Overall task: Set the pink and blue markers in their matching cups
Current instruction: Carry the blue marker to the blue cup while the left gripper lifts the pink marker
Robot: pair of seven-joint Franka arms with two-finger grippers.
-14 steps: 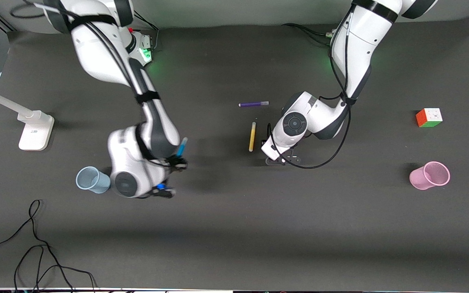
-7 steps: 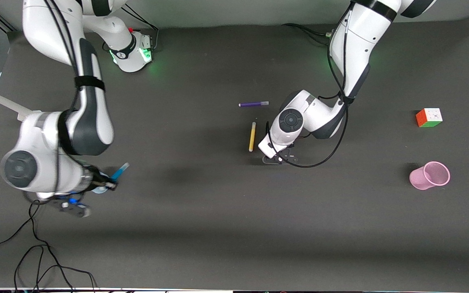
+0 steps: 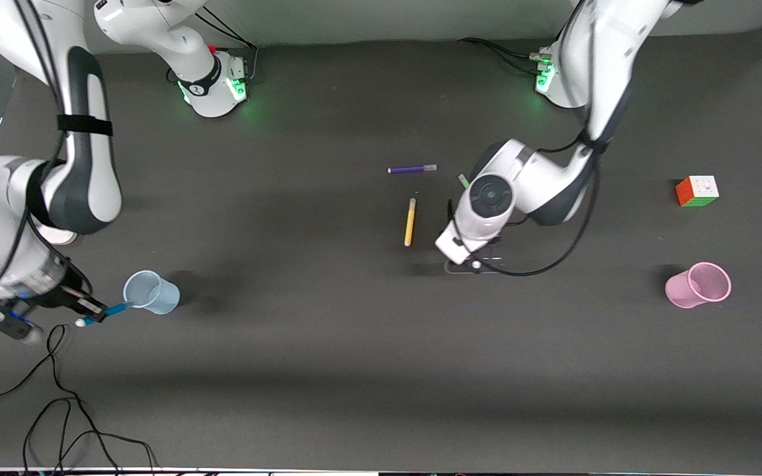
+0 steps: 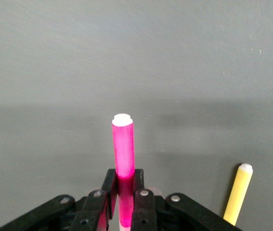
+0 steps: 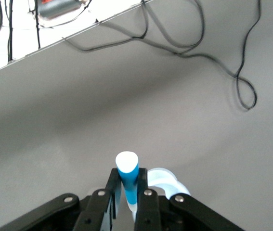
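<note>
Overhead, the dark matte table fills the front view. At lower left the right gripper pinches the blue marker, its end well above the translucent blue cup — the pink cup stands at lower right. Only the left wrist view shows the left gripper clamped on the pink marker, beside a yellow pen.

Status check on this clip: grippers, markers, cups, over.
Right gripper shut on blue marker, tip well above blue cup rim. Left gripper shut on pink marker, beside yellow pen. Pink cup unobstructed.
</note>
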